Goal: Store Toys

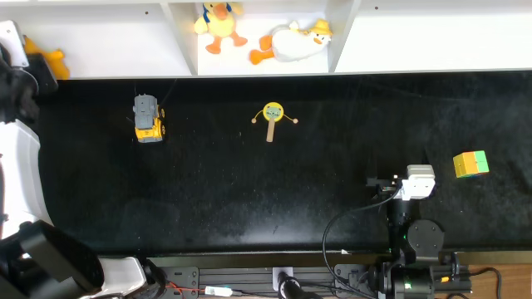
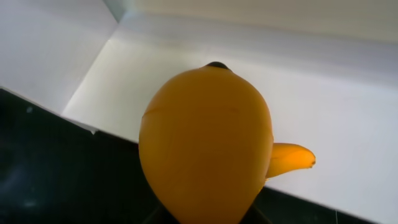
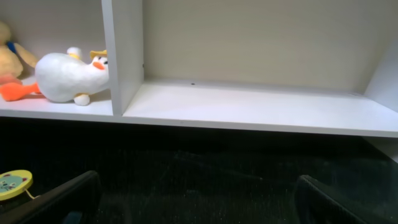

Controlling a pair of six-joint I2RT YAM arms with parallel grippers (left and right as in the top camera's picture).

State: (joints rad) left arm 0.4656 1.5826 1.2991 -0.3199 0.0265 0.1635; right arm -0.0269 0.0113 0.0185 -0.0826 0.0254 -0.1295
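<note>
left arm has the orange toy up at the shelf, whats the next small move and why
Probably ease the left gripper a little further into the left compartment before opening. In the left wrist view the orange toy in its grip hangs across the shelf's front edge, partly over the black table, so a release here could let it roll off.

A black surface [image 1: 266, 191] spreads wide. Along the surface's far edge stands a white shelf [image 1: 416, 50], split by upright dividers [image 3: 123, 56] into open compartments with a pale back wall [image 3: 249, 37].
</note>
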